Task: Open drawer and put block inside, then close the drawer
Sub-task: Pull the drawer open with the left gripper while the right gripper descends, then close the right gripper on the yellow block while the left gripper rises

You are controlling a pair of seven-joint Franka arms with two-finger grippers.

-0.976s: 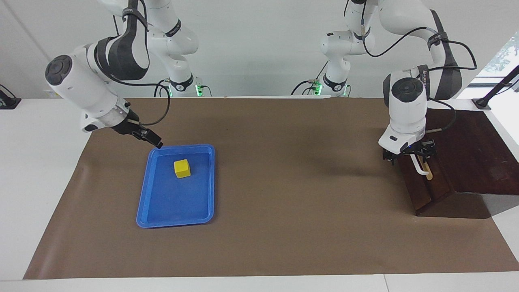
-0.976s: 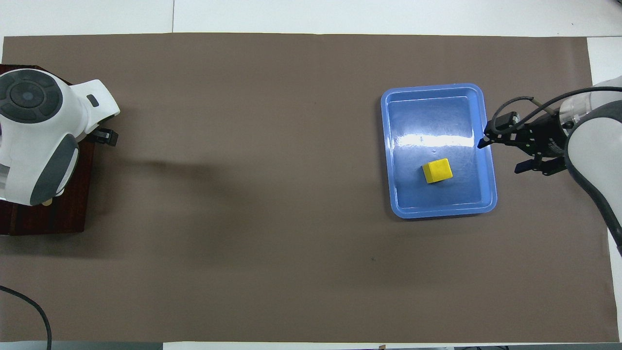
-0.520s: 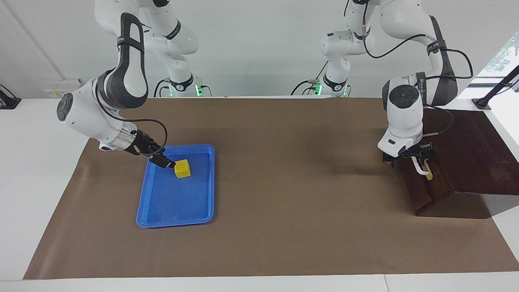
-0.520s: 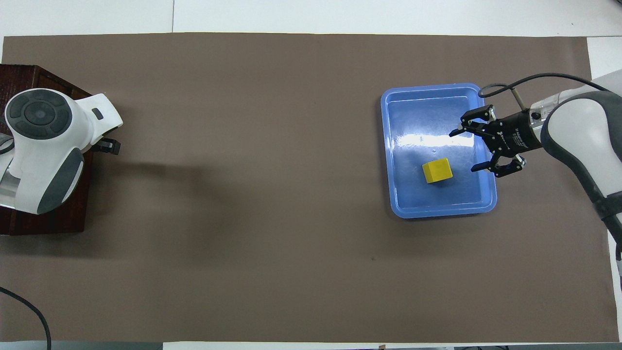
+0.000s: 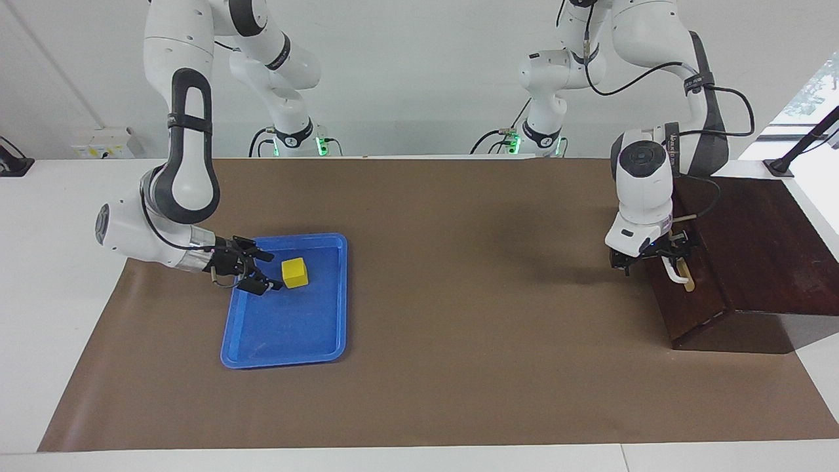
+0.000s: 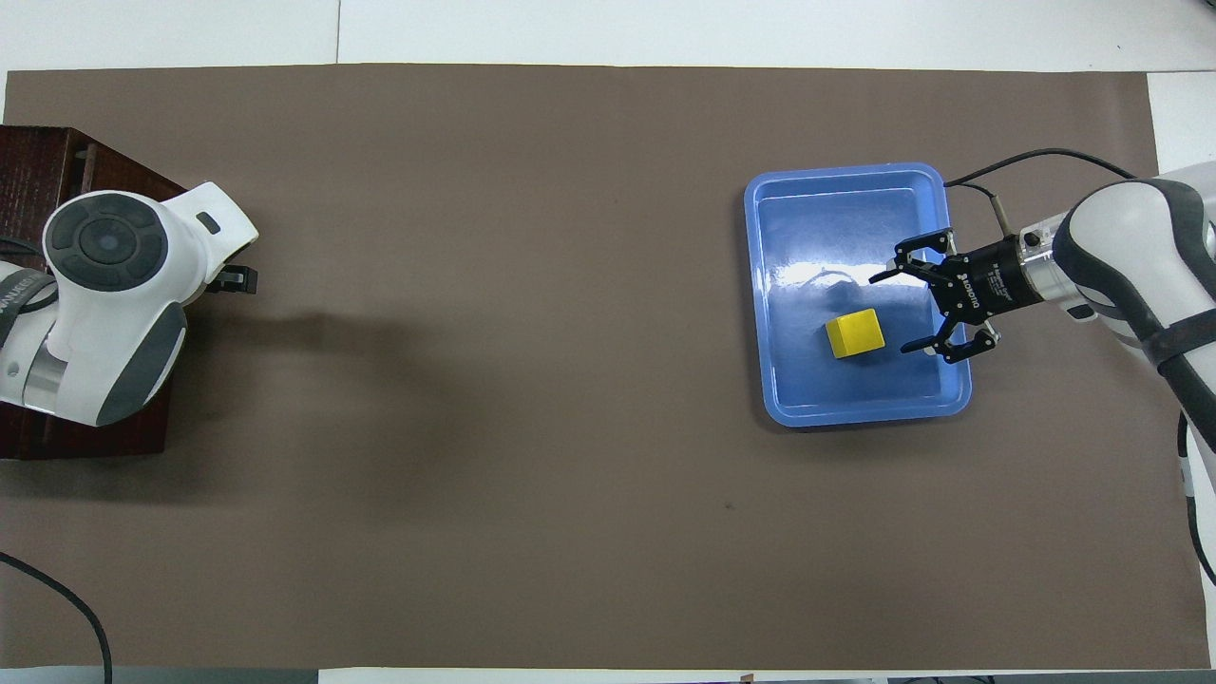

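Note:
The yellow block point(image 5: 294, 272) point(image 6: 854, 333) lies in the blue tray point(image 5: 288, 331) point(image 6: 836, 214). My right gripper point(image 5: 269, 271) point(image 6: 891, 313) is low inside the tray, open, with its fingertips pointing at the block from the right arm's end of the table and just short of it. The dark wooden box point(image 5: 760, 249) point(image 6: 38, 161) stands at the left arm's end. Its drawer point(image 5: 691, 298) looks shut. My left gripper point(image 5: 655, 255) is at the drawer's white handle point(image 5: 675, 272), fingers spread; the wrist hides it from overhead.
A brown mat point(image 5: 459, 328) covers the table between tray and box. The tray's raised rim point(image 6: 958, 380) runs under the right gripper's wrist. White table edge lies around the mat.
The right gripper has come down from outside the tray's rim into the tray, beside the block, its fingers now spread toward it. The left wrist shifted slightly at the handle.

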